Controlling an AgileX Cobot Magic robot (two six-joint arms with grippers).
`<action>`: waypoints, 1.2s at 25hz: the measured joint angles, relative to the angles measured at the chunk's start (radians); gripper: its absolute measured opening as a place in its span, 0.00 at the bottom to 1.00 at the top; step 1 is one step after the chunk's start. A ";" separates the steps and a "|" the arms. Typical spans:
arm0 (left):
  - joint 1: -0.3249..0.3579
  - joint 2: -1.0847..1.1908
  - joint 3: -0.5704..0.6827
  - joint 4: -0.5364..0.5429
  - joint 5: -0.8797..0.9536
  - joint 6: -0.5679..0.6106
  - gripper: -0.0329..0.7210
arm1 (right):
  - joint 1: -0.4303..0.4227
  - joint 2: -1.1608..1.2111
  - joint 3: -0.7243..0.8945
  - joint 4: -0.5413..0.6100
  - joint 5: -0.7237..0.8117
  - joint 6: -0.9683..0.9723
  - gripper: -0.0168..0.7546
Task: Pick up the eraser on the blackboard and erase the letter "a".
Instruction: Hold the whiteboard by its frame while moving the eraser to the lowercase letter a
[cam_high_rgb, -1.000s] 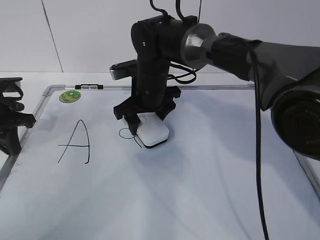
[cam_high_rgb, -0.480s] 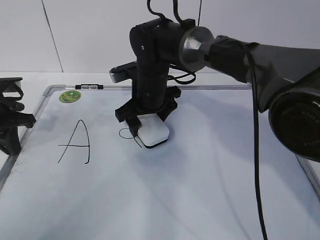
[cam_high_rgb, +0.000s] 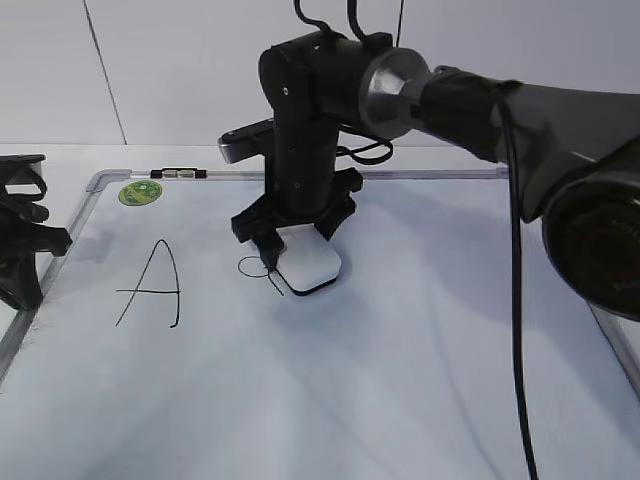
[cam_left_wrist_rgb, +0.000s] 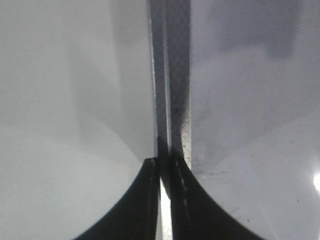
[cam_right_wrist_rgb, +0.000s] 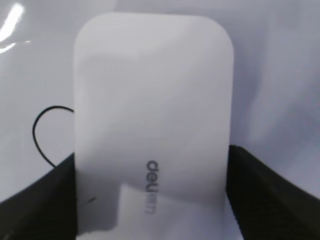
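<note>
Exterior view: one eraser (cam_high_rgb: 309, 264); one letter "a" (cam_high_rgb: 256, 269); one capital "A" (cam_high_rgb: 153, 284).

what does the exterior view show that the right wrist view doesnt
Only the exterior view shows the large capital "A" in black marker, the round green sticker, the grey metal frame of the white dry-erase board and the idle left gripper at the board's left edge.

Only the right wrist view shows the grey "deli" lettering on top of the eraser.

Both show the white glossy oblong eraser between the open fingers of the right gripper, and part of the small lowercase "a" loop beside it.
</note>
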 joint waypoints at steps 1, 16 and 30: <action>0.000 0.000 0.000 0.000 0.000 0.000 0.07 | 0.000 -0.001 0.000 -0.002 0.002 0.000 0.85; 0.000 0.000 0.000 0.000 0.000 0.000 0.07 | 0.000 -0.010 0.000 -0.002 0.002 0.000 0.84; 0.000 0.000 0.000 0.000 0.002 0.000 0.07 | 0.002 -0.010 0.000 0.046 0.003 0.000 0.73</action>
